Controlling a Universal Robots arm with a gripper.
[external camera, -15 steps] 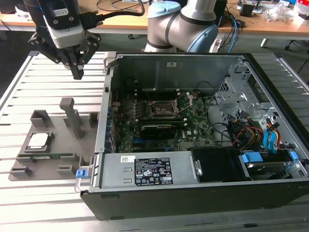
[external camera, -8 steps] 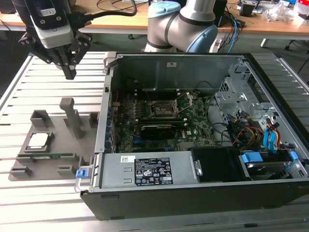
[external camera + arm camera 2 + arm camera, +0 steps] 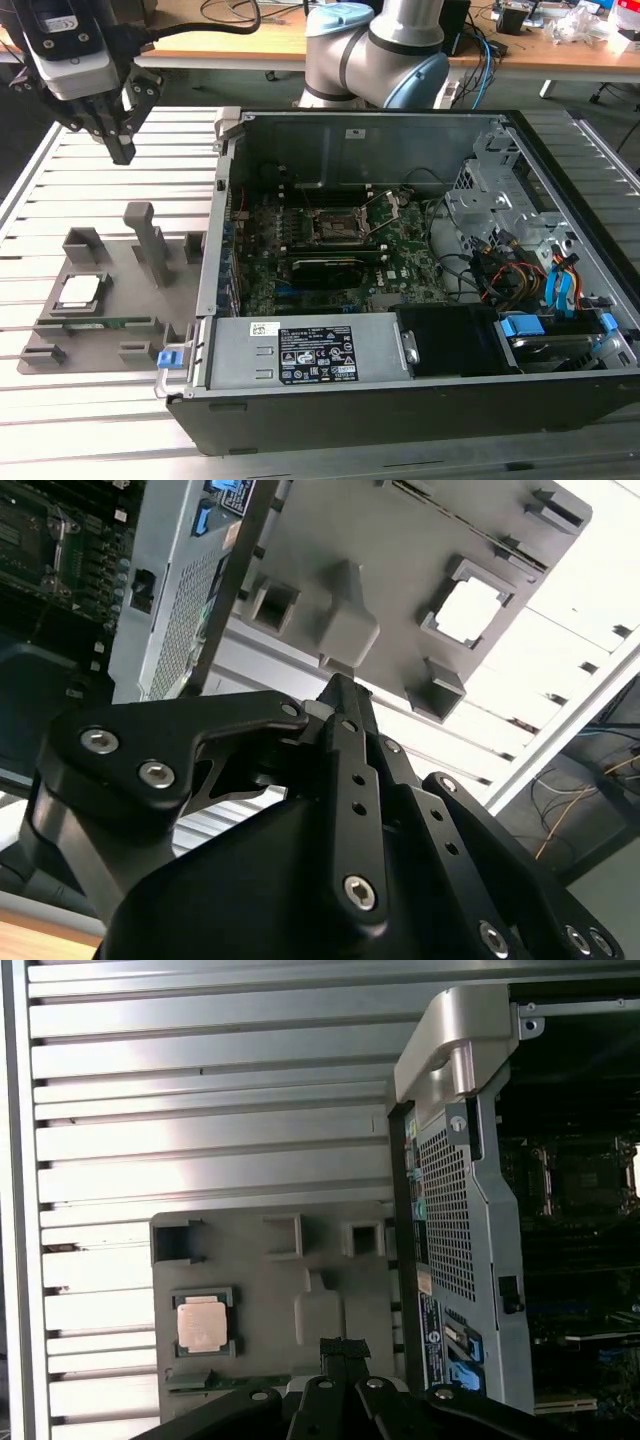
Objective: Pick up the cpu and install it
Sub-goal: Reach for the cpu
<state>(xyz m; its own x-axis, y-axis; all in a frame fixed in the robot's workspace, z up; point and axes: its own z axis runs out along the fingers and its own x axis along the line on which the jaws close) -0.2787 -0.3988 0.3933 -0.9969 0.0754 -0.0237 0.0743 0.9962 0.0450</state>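
the gripper (image 3: 122,152) hangs above the slatted counter (image 3: 170,170), fingers (image 3: 345,730) pressed together on nothing. the cpu (image 3: 80,292) lies flat in a square nest of the grey fixture (image 3: 125,290), likely to keep it squared for grasping, just beside the open computer case (image 3: 400,150), whose socket (image 3: 338,228) looks empty

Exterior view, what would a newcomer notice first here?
The open computer case, its motherboard exposed, takes up the exterior view's middle and right. At that view's upper left, the black pincer hangs shut over the slatted table. Lower down, the silvery cpu sits in a grey holder.
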